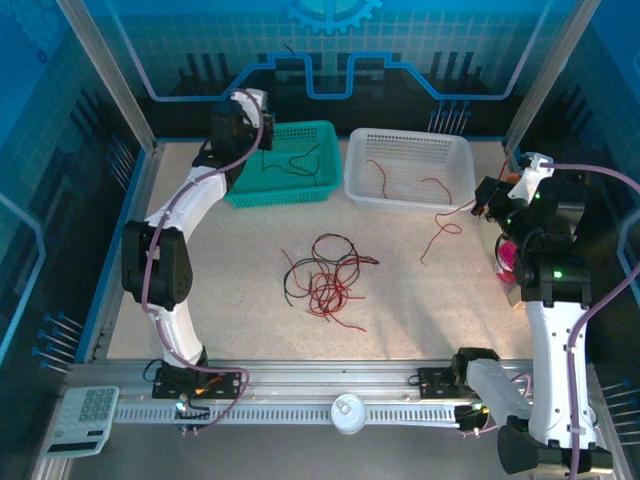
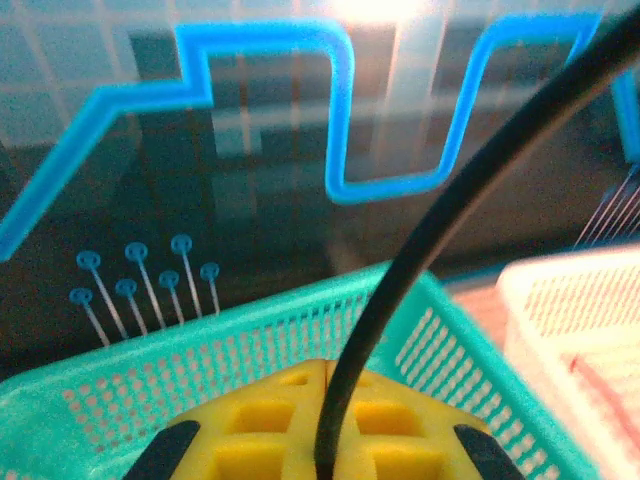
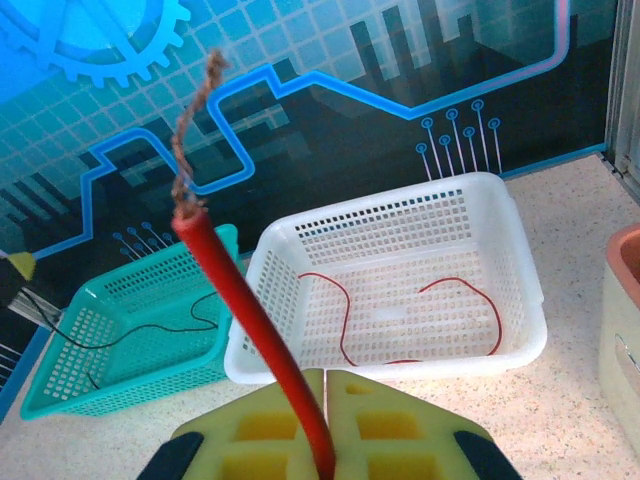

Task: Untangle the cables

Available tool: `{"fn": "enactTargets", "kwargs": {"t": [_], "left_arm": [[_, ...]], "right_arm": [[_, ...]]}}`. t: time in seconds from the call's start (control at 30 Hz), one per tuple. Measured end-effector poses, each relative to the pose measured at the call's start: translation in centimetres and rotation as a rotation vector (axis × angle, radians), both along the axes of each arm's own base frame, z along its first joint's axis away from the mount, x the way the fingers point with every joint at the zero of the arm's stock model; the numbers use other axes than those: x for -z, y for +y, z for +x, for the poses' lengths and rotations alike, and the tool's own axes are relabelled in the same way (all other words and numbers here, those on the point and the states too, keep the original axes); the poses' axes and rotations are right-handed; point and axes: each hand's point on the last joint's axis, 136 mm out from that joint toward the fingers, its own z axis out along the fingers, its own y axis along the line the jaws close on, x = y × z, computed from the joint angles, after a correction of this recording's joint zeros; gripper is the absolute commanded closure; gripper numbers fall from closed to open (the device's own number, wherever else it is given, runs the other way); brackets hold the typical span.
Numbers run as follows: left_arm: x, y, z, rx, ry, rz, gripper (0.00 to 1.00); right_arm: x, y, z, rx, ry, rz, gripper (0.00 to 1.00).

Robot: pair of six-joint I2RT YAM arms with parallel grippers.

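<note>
A tangle of red and black cables [image 1: 325, 278] lies mid-table. My left gripper [image 1: 258, 135] hovers over the teal basket's [image 1: 285, 190] back-left corner. Its yellow pads [image 2: 270, 420] are shut on a black cable [image 2: 400, 250] that rises past the camera; the left gripper [image 2: 325, 370] looks over the teal basket's rim [image 2: 200, 350]. A black cable [image 1: 300, 160] lies inside that basket. My right gripper [image 1: 482, 200], right of the white basket [image 1: 352, 190], is shut on a red cable [image 3: 250, 310] with a frayed bare tip; the right gripper [image 3: 325, 375] faces the white basket [image 3: 380, 210]. That red cable [image 1: 440, 228] trails onto the table.
Two red cables [image 3: 345, 320] [image 3: 470, 290] lie in the white basket, and a black one [image 3: 130, 335] in the teal basket [image 3: 60, 390]. A pink container [image 3: 625, 320] stands at the right edge. Glass walls enclose the table. A calculator [image 1: 85, 418] sits at the front left.
</note>
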Motion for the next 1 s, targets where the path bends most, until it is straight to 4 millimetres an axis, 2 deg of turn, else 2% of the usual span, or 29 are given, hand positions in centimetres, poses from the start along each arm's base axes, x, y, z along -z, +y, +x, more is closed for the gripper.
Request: {"fn": "enactTargets", "kwargs": {"t": [0.27,0.3,0.37,0.43,0.53,0.63,0.77,1.0], "left_arm": [[8.2,1.0,-0.6,-0.010,0.207,0.340,0.98],[9.3,1.2,-0.6,-0.010,0.237,0.376,0.94],[11.2,1.6,-0.9,-0.008,0.294,0.434,0.80],[12.9,2.2,-1.2,-0.008,0.348,0.487,0.73],[14.4,2.8,-1.7,-0.012,0.396,0.539,0.61],[14.6,3.3,-2.0,-0.019,0.414,0.566,0.52],[13.8,3.5,-1.6,-0.035,0.400,0.572,0.39],[10.5,3.2,-1.0,-0.068,0.339,0.516,0.28]], "right_arm": [[0.0,0.3,0.0,-0.019,-0.001,0.006,1.00],[0.0,0.4,0.0,-0.021,-0.001,0.007,1.00],[-0.1,0.5,0.0,-0.027,-0.001,0.008,1.00],[-0.2,0.6,0.0,-0.036,-0.004,0.012,1.00],[-0.8,0.9,-0.1,-0.047,-0.016,0.017,1.00],[-1.6,1.2,-0.2,-0.062,-0.033,0.028,1.00],[-2.4,1.3,-0.3,-0.067,-0.053,0.034,1.00],[-3.3,1.7,-0.4,-0.085,-0.072,0.047,1.00]]}}
